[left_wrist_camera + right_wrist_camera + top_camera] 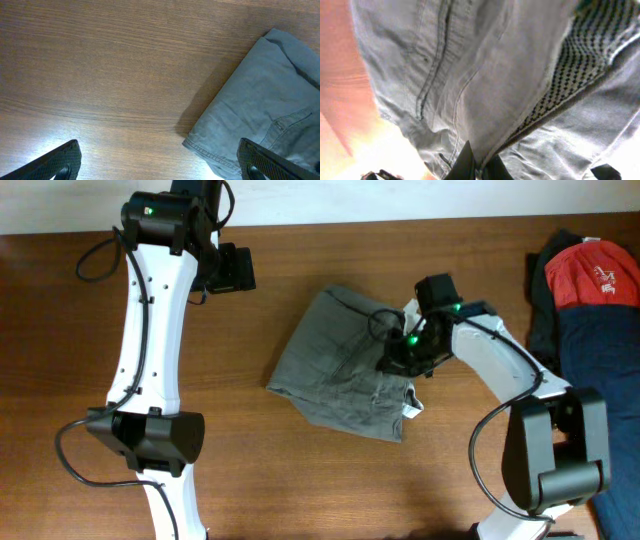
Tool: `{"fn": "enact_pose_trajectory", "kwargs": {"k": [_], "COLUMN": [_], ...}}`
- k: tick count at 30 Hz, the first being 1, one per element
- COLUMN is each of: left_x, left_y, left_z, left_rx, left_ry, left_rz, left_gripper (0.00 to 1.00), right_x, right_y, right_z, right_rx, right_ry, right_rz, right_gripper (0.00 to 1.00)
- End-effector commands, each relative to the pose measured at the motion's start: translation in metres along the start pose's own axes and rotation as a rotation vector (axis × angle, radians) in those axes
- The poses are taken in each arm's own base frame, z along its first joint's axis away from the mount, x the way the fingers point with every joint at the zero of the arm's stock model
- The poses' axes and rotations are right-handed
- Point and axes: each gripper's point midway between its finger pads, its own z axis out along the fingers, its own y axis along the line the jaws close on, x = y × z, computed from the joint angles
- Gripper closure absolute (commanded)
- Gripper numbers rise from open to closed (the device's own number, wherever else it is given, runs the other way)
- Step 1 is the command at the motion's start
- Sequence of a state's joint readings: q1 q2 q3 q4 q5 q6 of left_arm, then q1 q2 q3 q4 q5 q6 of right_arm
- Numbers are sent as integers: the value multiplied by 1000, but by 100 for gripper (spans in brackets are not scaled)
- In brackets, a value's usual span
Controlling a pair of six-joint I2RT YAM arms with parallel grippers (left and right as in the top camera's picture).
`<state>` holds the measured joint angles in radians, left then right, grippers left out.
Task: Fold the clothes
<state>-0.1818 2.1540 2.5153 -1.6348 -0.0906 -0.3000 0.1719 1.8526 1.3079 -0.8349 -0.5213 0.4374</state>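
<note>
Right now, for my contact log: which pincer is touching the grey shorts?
The right pincer, closed on the grey shorts; the left pincer hangs open above bare table beside them.

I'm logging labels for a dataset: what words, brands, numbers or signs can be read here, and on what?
Red cloth, overhead view: white print, too small and blurred to read.
Tag on the shorts: white, no readable print.
Nothing else shows any text; none can be quoted.
</note>
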Motion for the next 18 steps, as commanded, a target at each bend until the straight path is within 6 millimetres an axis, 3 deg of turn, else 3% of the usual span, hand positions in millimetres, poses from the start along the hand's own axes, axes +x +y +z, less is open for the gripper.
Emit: {"fn": "enact_pose_trajectory", "kwargs": {"k": [1,8,11,18], "left_x": [-2,-2,-2,-2], "left_y": [6,7,9,11], "left_z": [-10,-10,-10,-10], "left_rx": [-7,-11,-22,-36], "left_ry": [-27,-27,-30,-31], "left_rz": [-6,-8,-8,-8], "left_gripper": [1,1,1,1], "right_x": [-10,-14,-15,-8], "right_y": [20,41,28,7], "right_z": [-22,-58,-69,-74], "right_rx": [-1,15,126,241], "right_ry": [-18,-27,-42,-18], "right_rz": [-57,-163,-149,-149], "right_gripper": [96,96,96,96]}}
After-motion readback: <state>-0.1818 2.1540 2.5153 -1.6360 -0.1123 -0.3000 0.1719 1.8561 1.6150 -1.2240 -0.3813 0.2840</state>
